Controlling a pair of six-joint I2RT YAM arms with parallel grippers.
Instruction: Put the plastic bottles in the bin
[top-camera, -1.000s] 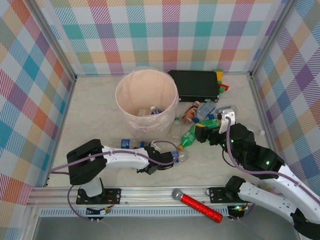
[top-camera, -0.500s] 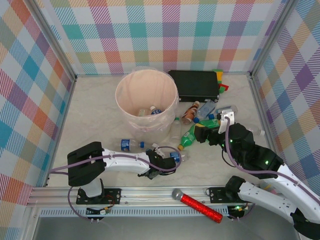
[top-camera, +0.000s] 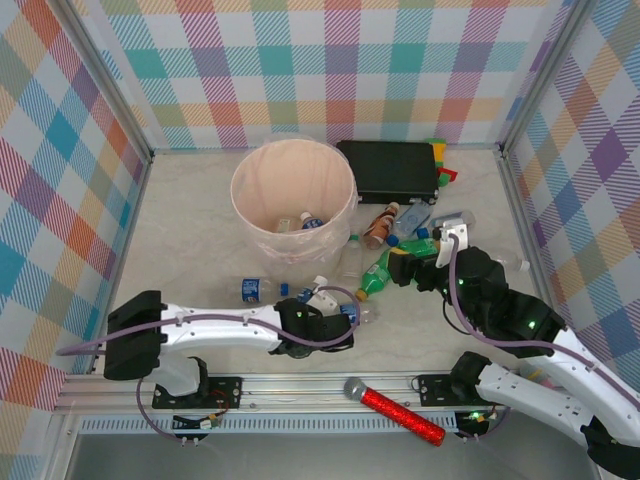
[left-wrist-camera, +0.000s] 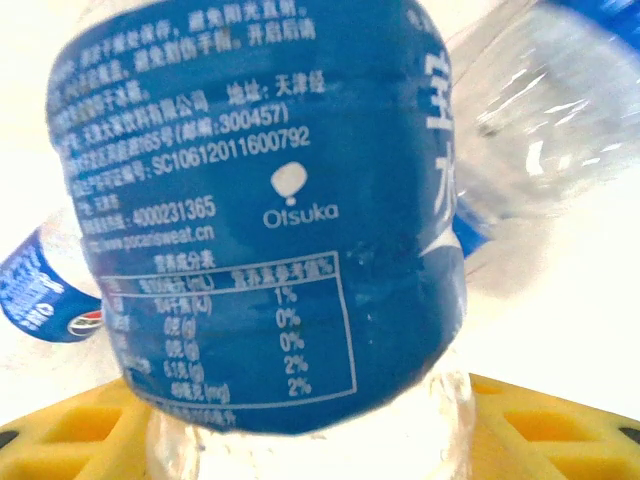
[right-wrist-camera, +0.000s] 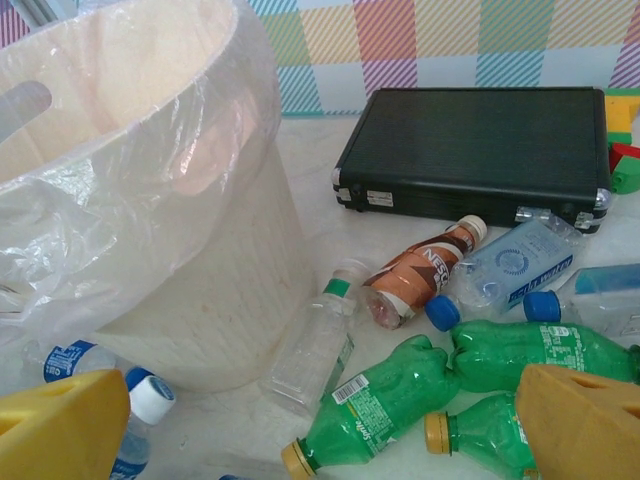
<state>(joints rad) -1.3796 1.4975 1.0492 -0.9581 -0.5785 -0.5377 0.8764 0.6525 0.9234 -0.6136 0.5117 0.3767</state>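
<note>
So my left hand (top-camera: 338, 322) is clamped on a clear blue-label bottle (left-wrist-camera: 270, 230) lifted off the tabletop (top-camera: 190, 230), just in front of the bin (top-camera: 262, 160). My right hand (right-wrist-camera: 320, 430) hangs wide open over the green bottles (right-wrist-camera: 520, 350) right of the bin, holding nothing. A couple of loose bottles (top-camera: 308, 222) sit inside the bin.

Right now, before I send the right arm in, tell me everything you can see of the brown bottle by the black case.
The brown bottle lies on its side on the table, in front of the black case and apart from it. It looks plastic, with an orange-and-brown wrap label and a cream cap pointing toward the case. A clear blue-labelled bottle lies close beside it; whether they touch is unclear.
</note>
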